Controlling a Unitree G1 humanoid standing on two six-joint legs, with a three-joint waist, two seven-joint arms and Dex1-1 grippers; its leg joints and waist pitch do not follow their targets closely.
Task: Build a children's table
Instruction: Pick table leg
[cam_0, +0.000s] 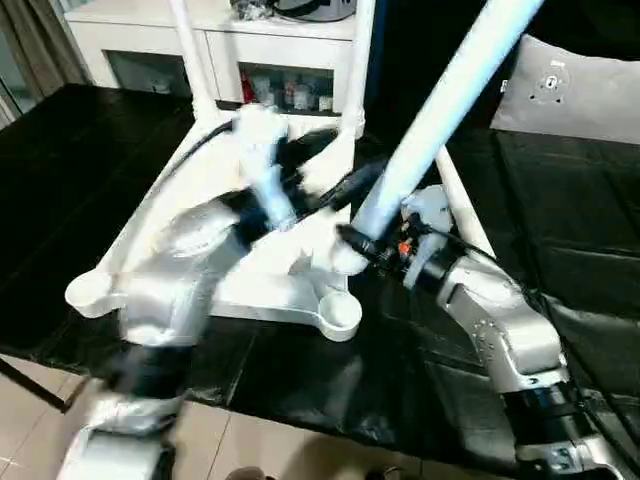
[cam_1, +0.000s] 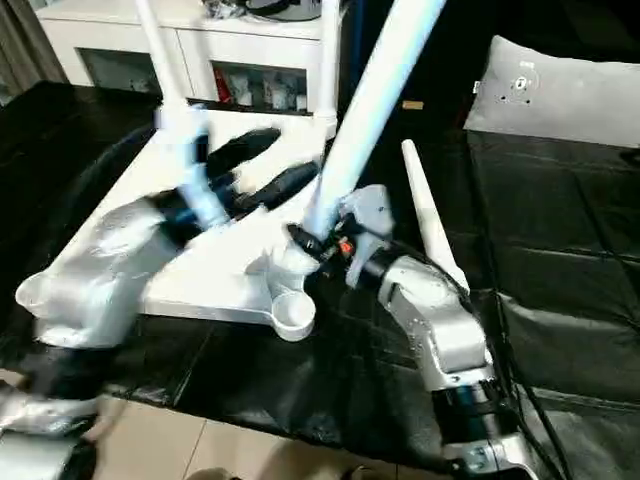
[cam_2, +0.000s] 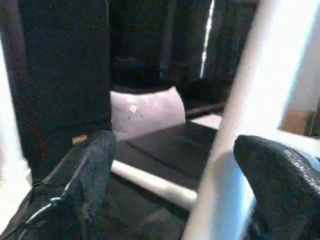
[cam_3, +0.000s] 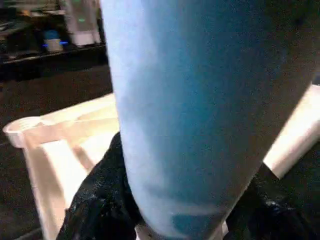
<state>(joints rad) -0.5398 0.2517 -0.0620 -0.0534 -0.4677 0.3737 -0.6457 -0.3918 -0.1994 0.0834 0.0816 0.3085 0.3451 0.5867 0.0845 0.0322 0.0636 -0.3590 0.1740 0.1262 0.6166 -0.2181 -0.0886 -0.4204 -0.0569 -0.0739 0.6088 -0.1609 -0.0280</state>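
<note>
Upside-down white table top (cam_0: 200, 215) on the black-covered work surface (cam_0: 80, 170), ribbed underside up, round corner sockets at the near left (cam_0: 90, 292) and near right (cam_0: 340, 312). 2 legs already upright in the far corners: 1 at far left (cam_0: 186, 45), 1 at far right (cam_0: 358, 60). Right gripper (cam_0: 368, 240) pinching the lower end of a 3rd leg (cam_0: 440, 110), black fingers clamped on either side of the tube, as seen up close in the right wrist view (cam_3: 180, 100). That leg tilted, rising up and to the right from just above the near-right part of the top, lower end close over the ribbed underside. Left gripper (cam_1: 262, 165) spread wide, fingers (cam_2: 87, 165) well apart, hovering over the middle of the top just left of the held leg; in the left wrist view the tube passing close by 1 finger, contact impossible to tell. 4th leg (cam_1: 428, 215) lying loose on the black cover, right of the top, behind the right gripper. Grey cushion (cam_0: 575, 85) at far right. White cabinet (cam_0: 150, 40) with bottles along the far edge.
</note>
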